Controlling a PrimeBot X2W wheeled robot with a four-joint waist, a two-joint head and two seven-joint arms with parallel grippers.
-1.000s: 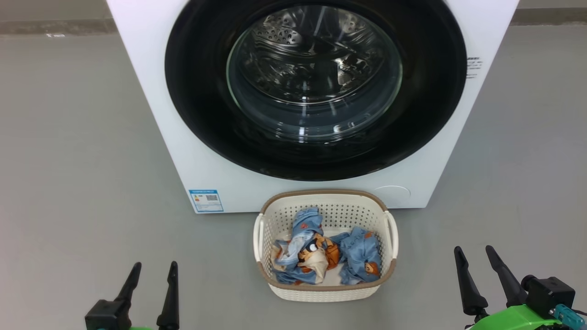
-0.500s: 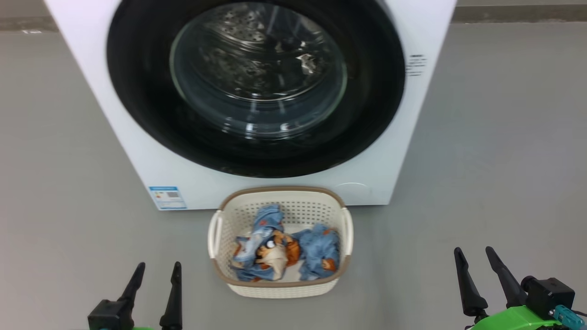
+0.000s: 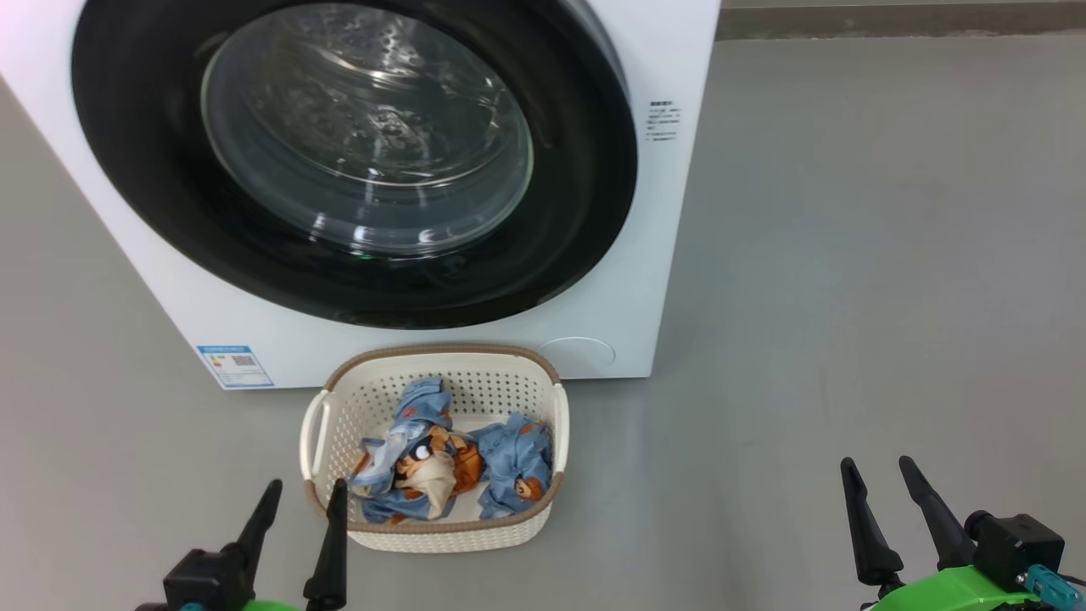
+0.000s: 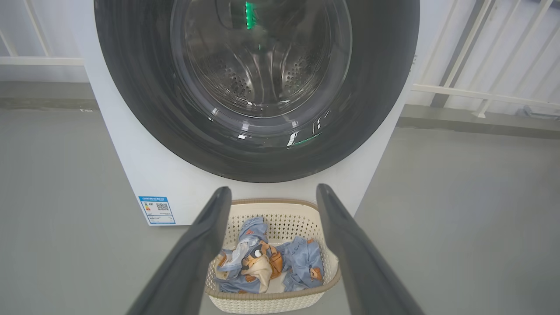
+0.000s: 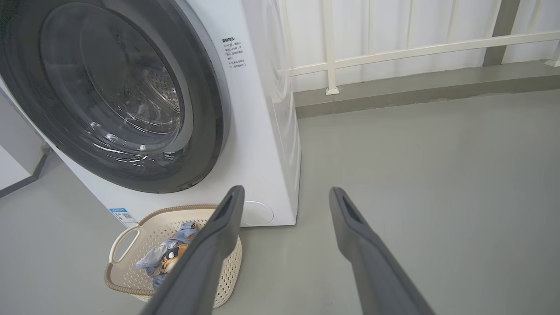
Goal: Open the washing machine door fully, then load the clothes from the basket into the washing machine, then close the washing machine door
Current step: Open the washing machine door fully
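One basket [image 3: 441, 350] beyond left pincer [image 3: 306, 485]

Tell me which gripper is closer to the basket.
Left. The left gripper hovers at the basket's near-left corner; the right gripper is far off to its right.

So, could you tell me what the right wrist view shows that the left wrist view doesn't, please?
Right wrist view: the machine's white side panel, its round lower-corner cover, and the open right hand. Left wrist view: a green reflection in the door glass, and the open left hand. Both: the shut washing machine door, blue label sticker, basket holding the clothes, grey floor, white railing.
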